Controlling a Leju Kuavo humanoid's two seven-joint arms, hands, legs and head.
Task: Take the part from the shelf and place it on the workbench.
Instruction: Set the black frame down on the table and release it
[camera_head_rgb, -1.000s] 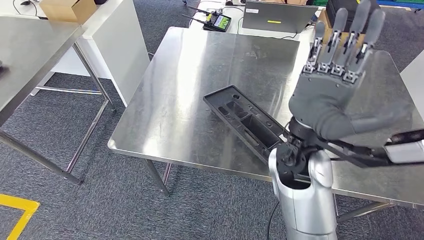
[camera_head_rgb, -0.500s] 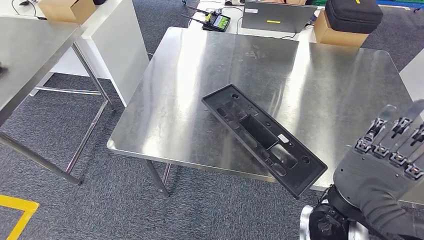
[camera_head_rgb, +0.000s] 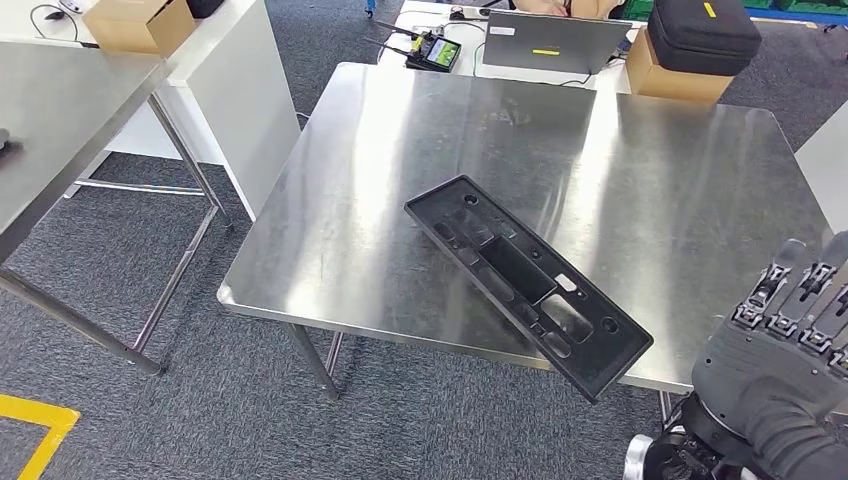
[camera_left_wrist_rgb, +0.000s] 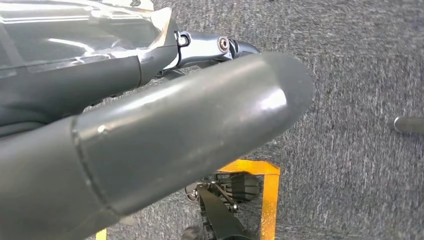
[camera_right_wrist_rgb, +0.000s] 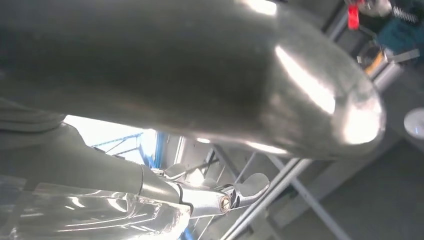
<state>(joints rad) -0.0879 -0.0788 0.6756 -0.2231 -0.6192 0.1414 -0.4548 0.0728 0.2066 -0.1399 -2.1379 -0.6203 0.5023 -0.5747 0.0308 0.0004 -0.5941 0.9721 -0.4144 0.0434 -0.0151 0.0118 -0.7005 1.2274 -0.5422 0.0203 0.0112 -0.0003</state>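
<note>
The part (camera_head_rgb: 525, 280) is a long black plastic tray with moulded pockets. It lies flat and slantwise on the steel workbench (camera_head_rgb: 400, 160), its near end jutting past the front edge. My right hand (camera_head_rgb: 785, 340) hangs low at the lower right, off the bench and apart from the part, fingers straight and spread, holding nothing. The right wrist view has its thick grey thumb (camera_right_wrist_rgb: 200, 65) close up with nothing against it. My left hand (camera_left_wrist_rgb: 175, 130) hangs over the carpet, its thumb and a darker finger apart, nothing between them.
At the workbench's far edge stand a laptop (camera_head_rgb: 555, 40), a controller with a green screen (camera_head_rgb: 432, 48) and a black case (camera_head_rgb: 705, 28) on a cardboard box (camera_head_rgb: 675, 80). A second steel table (camera_head_rgb: 60, 110) and a white table (camera_head_rgb: 225, 60) stand left. Yellow tape (camera_head_rgb: 35, 425) marks the carpet.
My right hand has dropped from high over the workbench to below its front right corner, uncovering the part. The part lies where it was. The view shifted slightly.
</note>
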